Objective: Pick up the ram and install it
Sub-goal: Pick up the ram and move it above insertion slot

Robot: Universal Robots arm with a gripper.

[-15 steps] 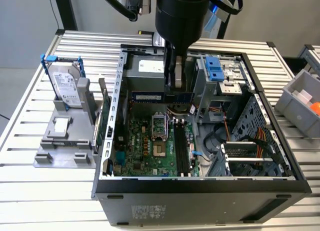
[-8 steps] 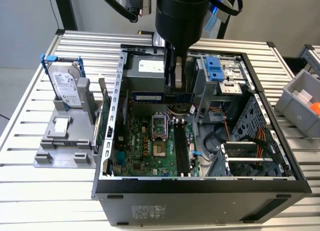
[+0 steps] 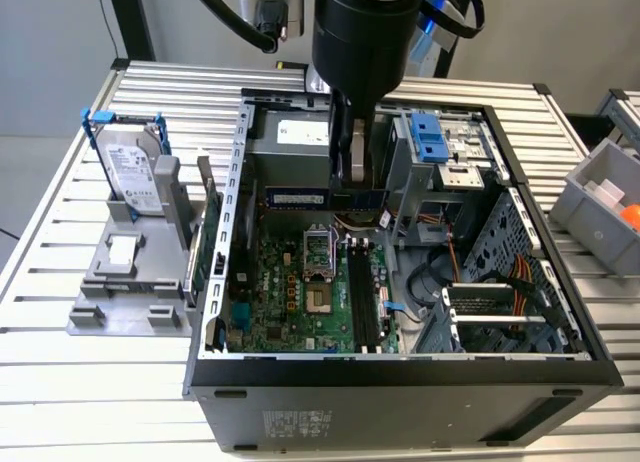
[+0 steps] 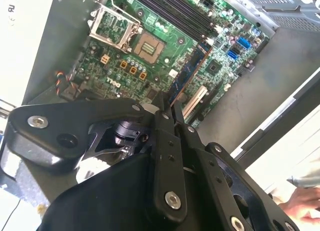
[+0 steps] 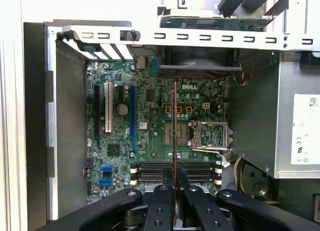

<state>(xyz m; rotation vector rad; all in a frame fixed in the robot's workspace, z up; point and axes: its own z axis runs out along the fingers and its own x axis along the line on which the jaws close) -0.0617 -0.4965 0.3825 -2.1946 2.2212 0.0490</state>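
I'm gripping the ram (image 5: 175, 121) edge-on in the tightly pinched claw (image 5: 175, 180) over the motherboard (image 5: 150, 136); in the exterior view the claw is over the ram's right half.

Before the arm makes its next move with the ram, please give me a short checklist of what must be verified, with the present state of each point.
1. Grip: the gripper is shut on the ram: ok.
2. Ram inside the open case, held above the motherboard: ok.
3. Ram parallel to the memory slots: in the exterior view it lies across them: not ok.
4. Slots free of other sticks: they look empty in the first wrist view: ok.
5. Slot end latches open: cannot tell.
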